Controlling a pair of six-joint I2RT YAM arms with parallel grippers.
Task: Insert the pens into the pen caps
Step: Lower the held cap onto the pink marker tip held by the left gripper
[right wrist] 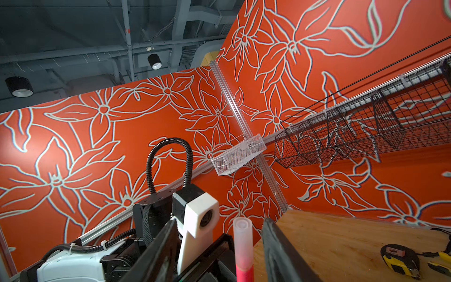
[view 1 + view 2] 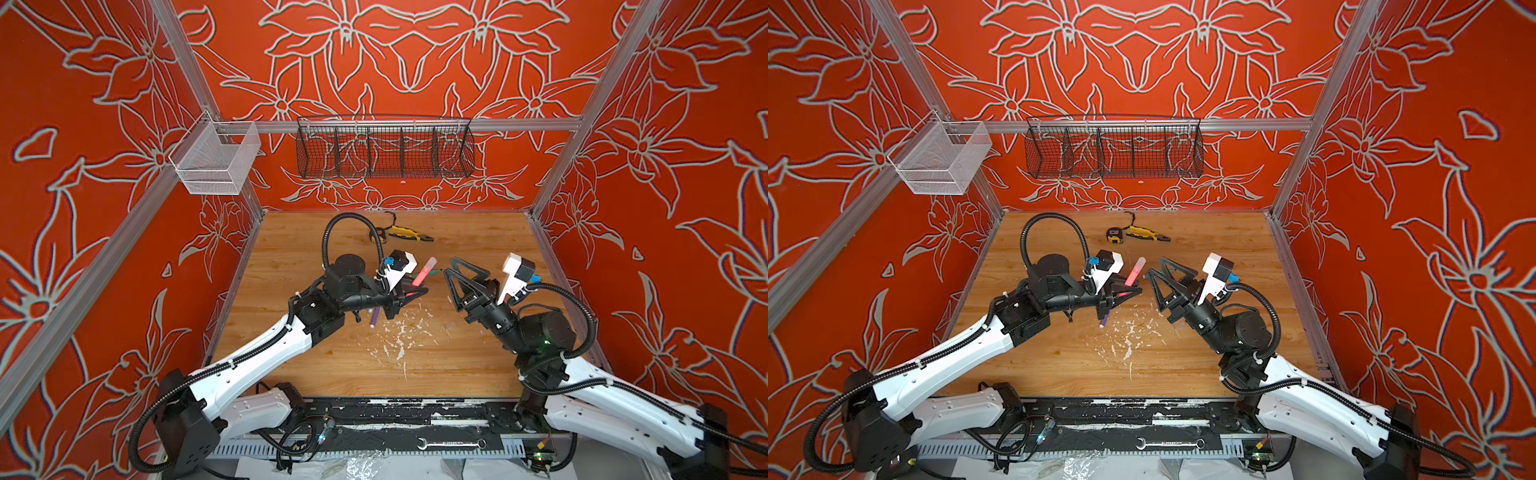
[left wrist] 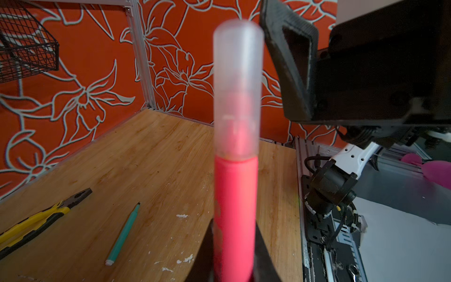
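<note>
My left gripper (image 2: 409, 293) (image 3: 234, 256) is shut on the barrel of a pink-red pen (image 2: 420, 277) (image 2: 1130, 277) (image 3: 235, 207), which tilts up and away. A clear pen cap (image 2: 431, 262) (image 2: 1140, 262) (image 3: 238, 85) (image 1: 241, 234) sits over the pen's upper end. My right gripper (image 2: 449, 266) (image 2: 1154, 268) (image 1: 220, 221) stands open just right of the cap, touching nothing; in the right wrist view the cap shows between its fingers (image 1: 280, 249). A green pen (image 3: 124, 232) lies on the table beyond the held pen. A purple pen (image 2: 375, 318) (image 2: 1104, 321) lies under the left wrist.
Yellow-and-black pliers (image 2: 409, 233) (image 3: 36, 217) and a tape measure (image 2: 1113, 235) (image 1: 400, 261) lie near the back wall. White flecks (image 2: 399, 332) dot the wooden table. A black wire basket (image 2: 384, 149) and a white mesh basket (image 2: 214, 160) hang on the rails.
</note>
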